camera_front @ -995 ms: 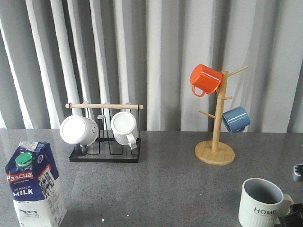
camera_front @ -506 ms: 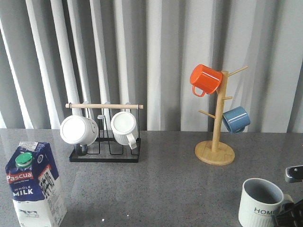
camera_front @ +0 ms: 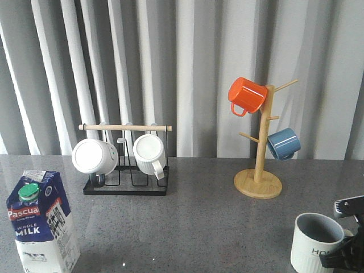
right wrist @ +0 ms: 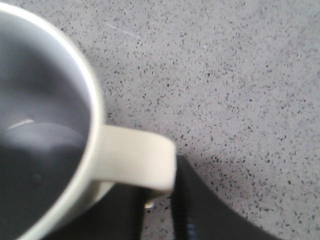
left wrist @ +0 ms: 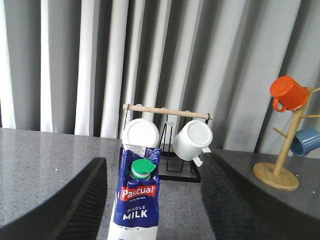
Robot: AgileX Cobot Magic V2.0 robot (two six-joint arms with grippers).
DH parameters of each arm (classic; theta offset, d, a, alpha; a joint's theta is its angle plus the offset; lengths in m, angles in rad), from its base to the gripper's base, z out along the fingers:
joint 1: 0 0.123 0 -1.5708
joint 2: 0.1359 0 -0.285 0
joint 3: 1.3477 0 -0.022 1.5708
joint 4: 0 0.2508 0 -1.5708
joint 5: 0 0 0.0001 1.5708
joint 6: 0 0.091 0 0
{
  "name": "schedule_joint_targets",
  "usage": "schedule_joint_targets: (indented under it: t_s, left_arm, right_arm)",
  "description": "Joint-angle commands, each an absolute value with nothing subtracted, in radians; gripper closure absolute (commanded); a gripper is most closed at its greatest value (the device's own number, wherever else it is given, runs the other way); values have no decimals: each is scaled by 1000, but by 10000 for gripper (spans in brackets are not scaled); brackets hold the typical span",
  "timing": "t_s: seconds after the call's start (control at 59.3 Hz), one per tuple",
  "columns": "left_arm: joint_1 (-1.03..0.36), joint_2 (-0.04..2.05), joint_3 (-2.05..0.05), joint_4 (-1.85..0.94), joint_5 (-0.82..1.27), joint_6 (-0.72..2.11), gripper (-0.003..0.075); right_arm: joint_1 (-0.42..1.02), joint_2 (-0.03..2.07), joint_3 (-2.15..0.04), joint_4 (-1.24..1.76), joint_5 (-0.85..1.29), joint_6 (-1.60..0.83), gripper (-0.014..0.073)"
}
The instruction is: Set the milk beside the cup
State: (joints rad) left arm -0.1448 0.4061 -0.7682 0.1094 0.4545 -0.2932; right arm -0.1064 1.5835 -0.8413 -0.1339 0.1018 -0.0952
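Observation:
The milk [camera_front: 42, 224] is a blue-and-white carton with a green cap, upright at the front left of the table. In the left wrist view the milk [left wrist: 137, 200] stands between the wide-apart fingers of my left gripper [left wrist: 154, 160], which is open and touches neither side. The cup [camera_front: 315, 242], a pale ribbed mug with a grey inside, stands at the front right. My right gripper [camera_front: 344, 250] covers its handle and part of the lettering. In the right wrist view the cream handle [right wrist: 135, 160] sits between the black fingers [right wrist: 200, 210].
A black rack [camera_front: 126, 185] with a wooden bar holds two white mugs at the back left. A wooden mug tree [camera_front: 259, 182] with an orange mug [camera_front: 246, 95] and a blue mug [camera_front: 283, 143] stands at the back right. Grey curtains hang behind the table.
My right gripper has lowered and moved in onto the cup's handle, hiding the end of the lettering. The cup has shifted slightly right. The milk has not moved.

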Motion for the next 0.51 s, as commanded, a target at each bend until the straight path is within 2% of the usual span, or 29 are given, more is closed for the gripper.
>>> schedule_joint_targets:
  t_s: [0.0,0.236,0.489]
  left_arm:
    - [-151,422,-798,111,377,-291,305]
    - [-151,422,-798,111,378,-291,305]
    - [-151,422,-798,111,379,-291,305]
  right_arm:
    - [-110,1551,-870,-138,19,-108,608]
    - [-62,1477,-889,-126,15,-85,604]
    - [179,1403,-981,-84,88,-49,604]
